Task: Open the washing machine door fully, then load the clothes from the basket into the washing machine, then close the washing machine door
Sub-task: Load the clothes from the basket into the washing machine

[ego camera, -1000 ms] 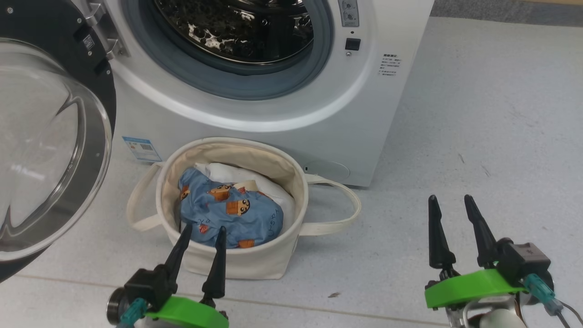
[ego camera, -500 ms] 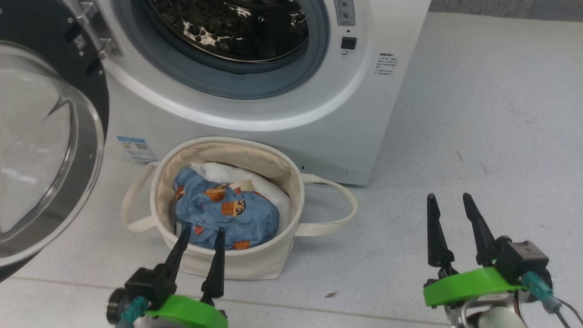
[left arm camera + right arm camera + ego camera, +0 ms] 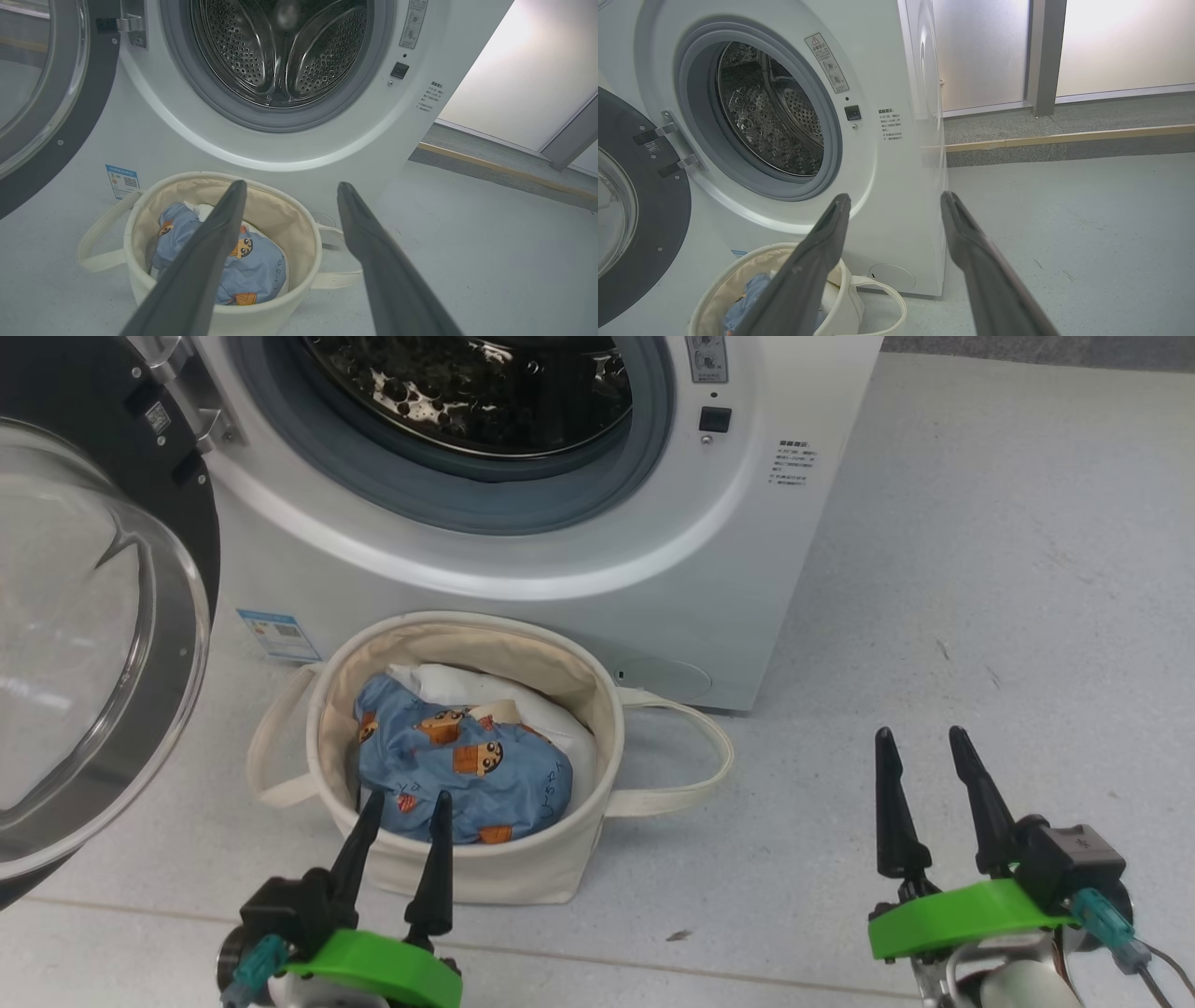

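Shows the washing machine door (image 3: pixel 93 644) swung wide at the left, glass bowl bulging toward the head camera, and the washing machine (image 3: pixel 653 569) with its steel drum (image 3: pixel 485 392) in sight behind the grey seal. Finds the basket (image 3: pixel 504 873) on the floor (image 3: pixel 980 616) just before the washer (one loop handle out to each side), holding the clothes (image 3: pixel 467 770) against a white bundle (image 3: pixel 485 686). Puts the left gripper (image 3: pixel 407 795) at the basket's near rim, fingers spread wide, gripping nothing. Places the right gripper (image 3: pixel 920 733) well apart over the floor, likewise spread and holding nothing.
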Controlling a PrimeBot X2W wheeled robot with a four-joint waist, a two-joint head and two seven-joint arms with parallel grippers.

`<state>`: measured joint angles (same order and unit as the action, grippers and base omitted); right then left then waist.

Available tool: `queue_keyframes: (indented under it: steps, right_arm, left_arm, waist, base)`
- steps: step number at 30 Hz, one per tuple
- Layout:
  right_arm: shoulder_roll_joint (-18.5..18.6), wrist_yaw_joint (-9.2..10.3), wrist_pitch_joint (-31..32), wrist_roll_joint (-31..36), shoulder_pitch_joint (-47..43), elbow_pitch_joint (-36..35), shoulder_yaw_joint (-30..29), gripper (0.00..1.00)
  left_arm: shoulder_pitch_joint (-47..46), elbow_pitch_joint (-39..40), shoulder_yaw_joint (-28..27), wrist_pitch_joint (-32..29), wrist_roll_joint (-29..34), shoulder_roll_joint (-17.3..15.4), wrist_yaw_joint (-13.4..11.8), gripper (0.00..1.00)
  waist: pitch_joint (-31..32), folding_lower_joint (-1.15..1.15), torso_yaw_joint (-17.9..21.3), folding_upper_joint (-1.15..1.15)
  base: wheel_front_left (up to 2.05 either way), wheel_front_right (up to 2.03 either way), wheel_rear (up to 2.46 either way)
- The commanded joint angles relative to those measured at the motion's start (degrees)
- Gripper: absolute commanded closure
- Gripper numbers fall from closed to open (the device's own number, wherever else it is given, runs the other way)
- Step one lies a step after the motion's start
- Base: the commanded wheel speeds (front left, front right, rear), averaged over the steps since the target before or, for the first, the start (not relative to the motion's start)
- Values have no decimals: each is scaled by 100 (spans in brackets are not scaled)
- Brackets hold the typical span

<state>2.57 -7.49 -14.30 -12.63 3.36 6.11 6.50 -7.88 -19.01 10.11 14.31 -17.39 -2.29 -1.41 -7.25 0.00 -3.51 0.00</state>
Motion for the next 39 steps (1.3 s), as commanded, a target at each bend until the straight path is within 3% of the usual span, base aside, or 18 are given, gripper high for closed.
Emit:
queue_keyframes:
  steps: [1, 8, 21, 26, 39]
  right_arm:
    - [31, 0, -70, 42, 201, -184, 139, 0]
    - [31, 0, -70, 48, 215, -170, 136, 0]
    - [31, 0, -70, 134, 196, -172, 253, 0]
    - [31, 0, -70, 265, 215, -221, 355, 0]
    - [31, 0, -70, 496, 662, -467, 289, 0]
  left_arm:
    - [-210, 123, -231, 69, -16, -59, 8, 0]
    - [-228, 268, -372, 69, 234, -59, -249, 0]
    - [-206, 98, -236, 69, 419, -59, -273, 0]
    - [-443, -513, -95, 69, 642, -59, -265, 0]
    - [-2613, -3246, 482, 67, 1497, -195, -134, 0]
  waist:
    - [-6, 0, -2, 0]
    - [-42, 0, -13, 0]
    - [-105, 0, -34, 0]
    - [-378, 0, 73, 0]
    - [-2143, 0, 556, 0]
  base:
    - [93, -89, -4]
    - [103, -103, 0]
    - [17, -17, 0]
    - [0, 0, 0]
    - [0, 0, 0]
